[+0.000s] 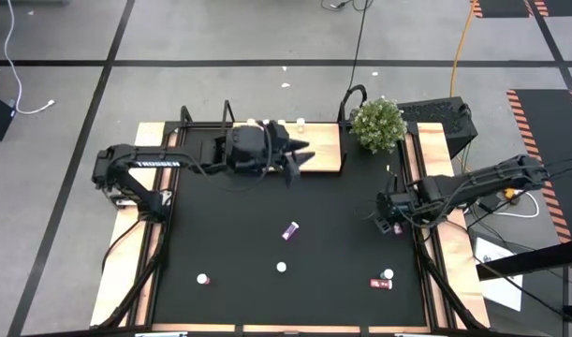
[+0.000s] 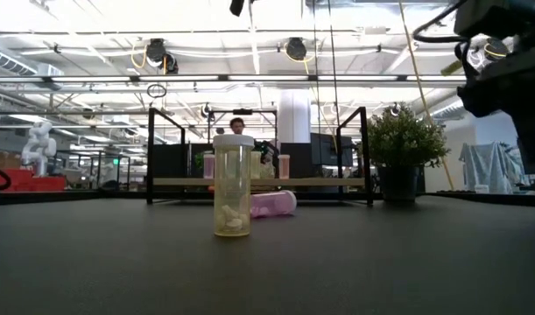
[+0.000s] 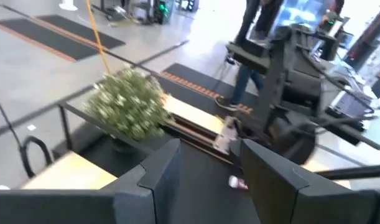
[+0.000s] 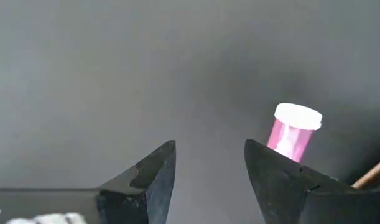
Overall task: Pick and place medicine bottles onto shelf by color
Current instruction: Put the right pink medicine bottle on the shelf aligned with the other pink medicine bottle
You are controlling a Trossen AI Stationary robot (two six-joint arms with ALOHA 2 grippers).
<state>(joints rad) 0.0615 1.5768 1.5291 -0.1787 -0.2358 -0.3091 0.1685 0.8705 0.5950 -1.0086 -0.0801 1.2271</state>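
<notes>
Three or so bottles stand on the shelf (image 1: 323, 150) at top centre; six wait lower on the bench (image 1: 220, 234). Left claw (image 1: 300, 154) open, empty over the shelf; right claw (image 4: 208, 180) open beside a pink bottle (image 4: 292, 134).

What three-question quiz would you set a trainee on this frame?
1. True or false: the right claw is shut on the pink bottle.
2. The magenta bottle at mid-table is: A) upright, B) lying on its side, C) on the shelf.
3. Fill in: in the high view, the left claw is open and empty above the ____, near the potted plant.

Key: 1. False; the claw is open and the bottle lies on its side off to one side of it. 2. B. 3. shelf.
</notes>
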